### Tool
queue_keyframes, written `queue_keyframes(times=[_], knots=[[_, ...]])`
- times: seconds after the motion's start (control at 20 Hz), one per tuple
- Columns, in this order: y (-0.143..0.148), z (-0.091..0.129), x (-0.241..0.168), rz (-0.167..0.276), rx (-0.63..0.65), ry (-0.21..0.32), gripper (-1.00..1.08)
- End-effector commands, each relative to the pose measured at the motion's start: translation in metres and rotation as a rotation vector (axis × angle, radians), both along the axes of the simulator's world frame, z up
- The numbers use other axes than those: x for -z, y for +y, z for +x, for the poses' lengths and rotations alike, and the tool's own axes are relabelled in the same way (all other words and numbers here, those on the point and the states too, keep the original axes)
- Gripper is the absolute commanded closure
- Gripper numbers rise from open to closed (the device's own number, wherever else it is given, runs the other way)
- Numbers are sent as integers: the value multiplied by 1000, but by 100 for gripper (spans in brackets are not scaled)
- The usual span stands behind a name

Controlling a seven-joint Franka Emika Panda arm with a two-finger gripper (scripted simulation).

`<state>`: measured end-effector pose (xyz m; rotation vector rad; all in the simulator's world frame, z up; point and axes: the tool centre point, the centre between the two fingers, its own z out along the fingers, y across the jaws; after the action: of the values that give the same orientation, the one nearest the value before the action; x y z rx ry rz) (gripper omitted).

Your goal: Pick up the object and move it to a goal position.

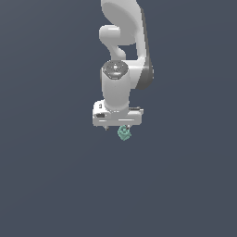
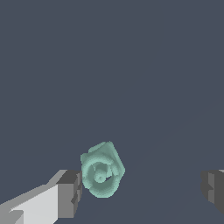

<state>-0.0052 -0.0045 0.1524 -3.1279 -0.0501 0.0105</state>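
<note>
One small teal object [image 2: 102,169] lies on the plain dark floor [image 2: 131,65], with a round ring mark on its top side. In the exterior view it shows just below the white gripper [image 1: 117,126], a little toward the exterior view's right. The wrist view shows it between the two dark fingertips [image 2: 72,192], very close to one pad and well apart from the other, so it is off the middle of the gap. The fingers are spread wide and pinch nothing. This placing probably means the arm [image 1: 124,41] is lined up above the object to grasp it, and the lifting is not yet done. Nothing else is seen around, and nothing blocks the way. No goal marker is visible.
</note>
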Motion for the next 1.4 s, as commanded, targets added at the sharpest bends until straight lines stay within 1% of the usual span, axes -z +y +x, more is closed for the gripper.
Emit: queue_keyframes(times=[0.0, 0.45, 0.7, 1.0, 1.35], knots=[[4, -5, 7, -2, -48, -1, -92], [24, -30, 42, -10, -294, -6, -92], [32, -40, 55, -11, -391, -8, -92], [36, -47, 62, -11, -446, -10, -92], [36, -47, 67, -11, -445, -9, -92]])
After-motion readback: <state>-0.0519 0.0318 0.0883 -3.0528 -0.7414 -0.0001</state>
